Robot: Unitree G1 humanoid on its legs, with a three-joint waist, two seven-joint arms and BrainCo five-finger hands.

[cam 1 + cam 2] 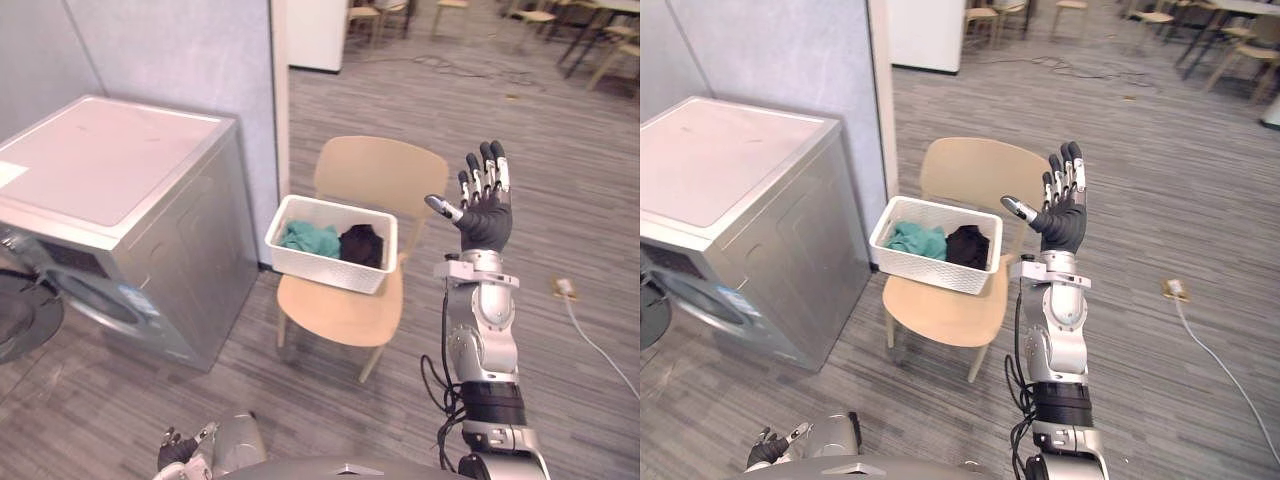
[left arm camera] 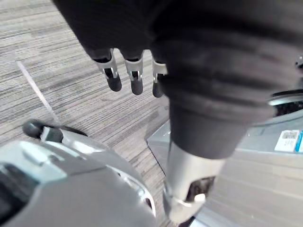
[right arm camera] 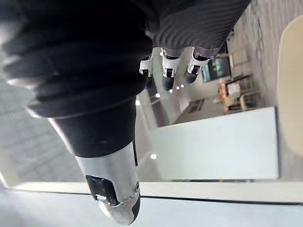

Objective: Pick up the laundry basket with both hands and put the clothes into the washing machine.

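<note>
The laundry basket (image 1: pixel 322 266) is not yet held. The right hand (image 1: pixel 487 222) is raised beside it, fingers straight together; the left hand (image 1: pixel 178 452) is hung well short, fingers relaxed. Both are needed at its ends.

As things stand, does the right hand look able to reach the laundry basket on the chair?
Probably yes. The right hand is open, raised beside the chair, apart from the laundry basket; nothing stands between them, so it could likely lower to its rim.
</note>
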